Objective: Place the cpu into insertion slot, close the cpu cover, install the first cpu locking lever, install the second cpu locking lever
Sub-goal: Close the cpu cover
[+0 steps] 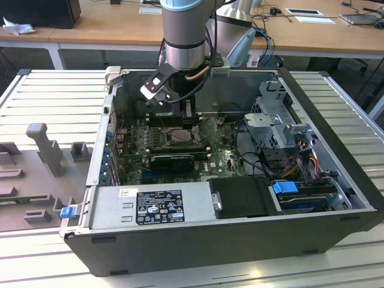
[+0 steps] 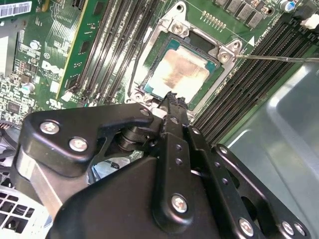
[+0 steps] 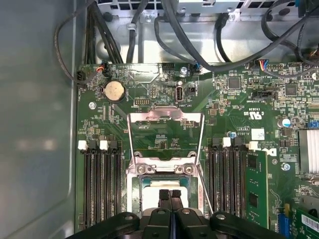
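Exterior view: an open black computer case lies on its side on a ribbed grey metal table, with wooden desks across the far side of the room. A grey robot arm reaches down into the case over the green circuit board. On the near side of the case, a silver power supply carries a black label and small white labels with fine print, and a blue clip sits at the exterior view's left. In the first wrist view the gripper has its two black fingers pressed together with nothing seen between them, their tips just over the near edge of the cpu. The cpu lies flat in the insertion slot, pale top facing up. The cpu cover stands open, tilted up on the far side of the slot. A thin wire lever stands free beside the slot. Black memory slots flank it on both sides. Farther off sit a round coin battery and a white printed sticker.
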Controlling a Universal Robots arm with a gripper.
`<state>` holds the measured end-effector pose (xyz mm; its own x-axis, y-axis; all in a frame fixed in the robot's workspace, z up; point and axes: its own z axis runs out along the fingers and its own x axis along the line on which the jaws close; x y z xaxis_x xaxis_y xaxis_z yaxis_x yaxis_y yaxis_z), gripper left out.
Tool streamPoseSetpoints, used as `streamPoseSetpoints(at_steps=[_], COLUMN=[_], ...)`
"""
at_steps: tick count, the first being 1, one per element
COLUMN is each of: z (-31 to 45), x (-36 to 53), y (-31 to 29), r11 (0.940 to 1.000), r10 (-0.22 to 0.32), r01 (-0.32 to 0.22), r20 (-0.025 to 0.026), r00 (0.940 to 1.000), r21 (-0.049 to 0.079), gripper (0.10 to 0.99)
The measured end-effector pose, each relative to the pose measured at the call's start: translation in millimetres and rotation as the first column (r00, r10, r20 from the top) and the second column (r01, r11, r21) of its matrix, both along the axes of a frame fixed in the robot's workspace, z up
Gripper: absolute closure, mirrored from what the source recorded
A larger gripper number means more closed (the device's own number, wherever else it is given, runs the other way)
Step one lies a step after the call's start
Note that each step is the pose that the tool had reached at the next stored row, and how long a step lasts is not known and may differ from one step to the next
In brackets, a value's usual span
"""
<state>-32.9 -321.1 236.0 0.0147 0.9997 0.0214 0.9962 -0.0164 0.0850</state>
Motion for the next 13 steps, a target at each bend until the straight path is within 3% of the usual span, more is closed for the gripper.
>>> streamPoseSetpoints(at_steps=[7,13], z=[6.0,6.5], x=[0.0,2.0], y=[0.0,-0.1], r11=[1.0000,1.0000], r10=[0.000,0.000], r01=[0.000,0.000], r20=[0.0000,-0.0004], r00=[1.0000,1.0000], r21=[0.000,0.000], gripper=[0.980,0.980])
